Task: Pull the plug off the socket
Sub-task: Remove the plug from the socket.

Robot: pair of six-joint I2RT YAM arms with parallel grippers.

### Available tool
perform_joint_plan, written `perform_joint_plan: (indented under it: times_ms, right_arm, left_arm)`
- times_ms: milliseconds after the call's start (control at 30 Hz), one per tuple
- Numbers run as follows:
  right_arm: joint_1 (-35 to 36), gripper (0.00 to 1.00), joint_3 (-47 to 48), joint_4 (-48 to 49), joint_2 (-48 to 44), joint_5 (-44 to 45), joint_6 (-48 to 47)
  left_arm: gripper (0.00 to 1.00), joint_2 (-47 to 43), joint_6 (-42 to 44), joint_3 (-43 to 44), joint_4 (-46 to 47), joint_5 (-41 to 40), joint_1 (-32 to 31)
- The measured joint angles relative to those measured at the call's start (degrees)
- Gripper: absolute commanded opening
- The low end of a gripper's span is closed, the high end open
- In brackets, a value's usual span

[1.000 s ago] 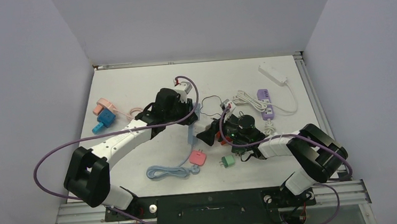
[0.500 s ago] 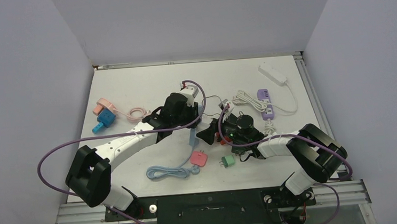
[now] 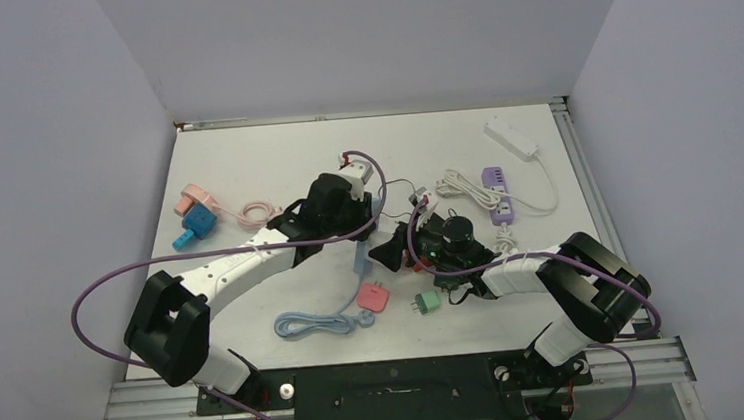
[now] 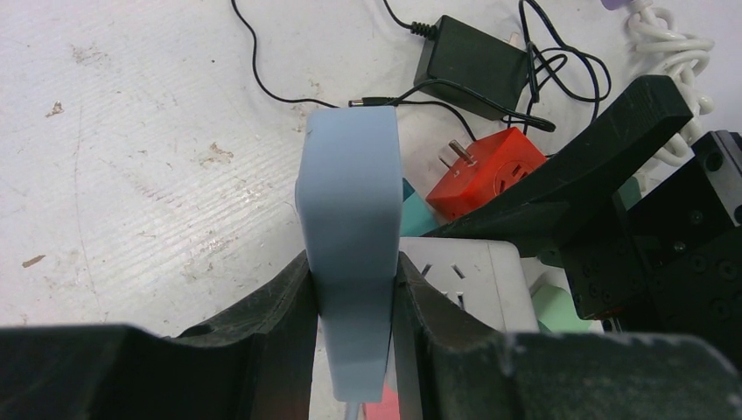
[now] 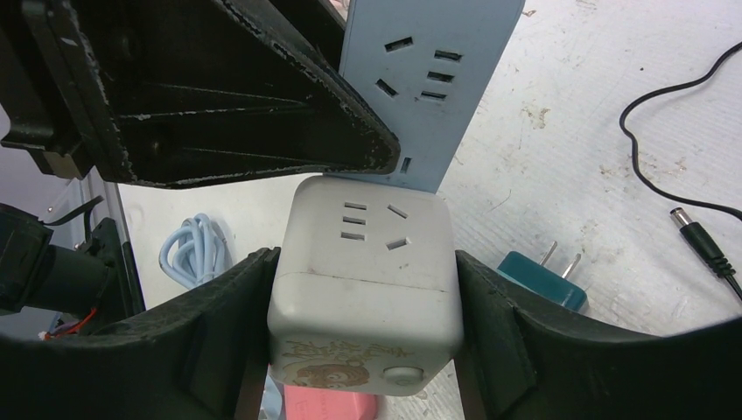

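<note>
Strip (image 4: 348,192), flat blue plastic, clamped in L pincer (image 4: 352,302); R pincer (image 5: 363,271) grips rounded white cube plug (image 5: 367,232).

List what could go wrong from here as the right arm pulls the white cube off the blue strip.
1. The left gripper clamps the blue power strip, which juts well past its fingers; the free part may twist or slip under the pull.
2. The right gripper holds the white cube adapter only by its smooth sides and may slide off.
3. The orange plug and teal plug lie close by; a sudden release could knock them.
</note>
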Motion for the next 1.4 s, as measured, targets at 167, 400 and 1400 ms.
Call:
perform_joint_plan:
  times_ms: [167,400,1400]
  right_arm:
    - [0.0,0.32,0.0,0.0,0.0,0.0,-0.2]
    - [-0.4,0.26,0.1,2.8,-0.2,-1.2,-0.1]
    - [4.6,0.05,0.5,-5.4,-3.1,9.6,-4.9]
  left_arm:
    - [0.0,0.0,2.0,-0.2,0.6,6.8,2.5]
    - [0.0,-1.2,4.1,-1.7,3.5,19.5,7.7]
    - [0.0,-1.2,9.4,1.6,-3.3,-3.6,-2.6]
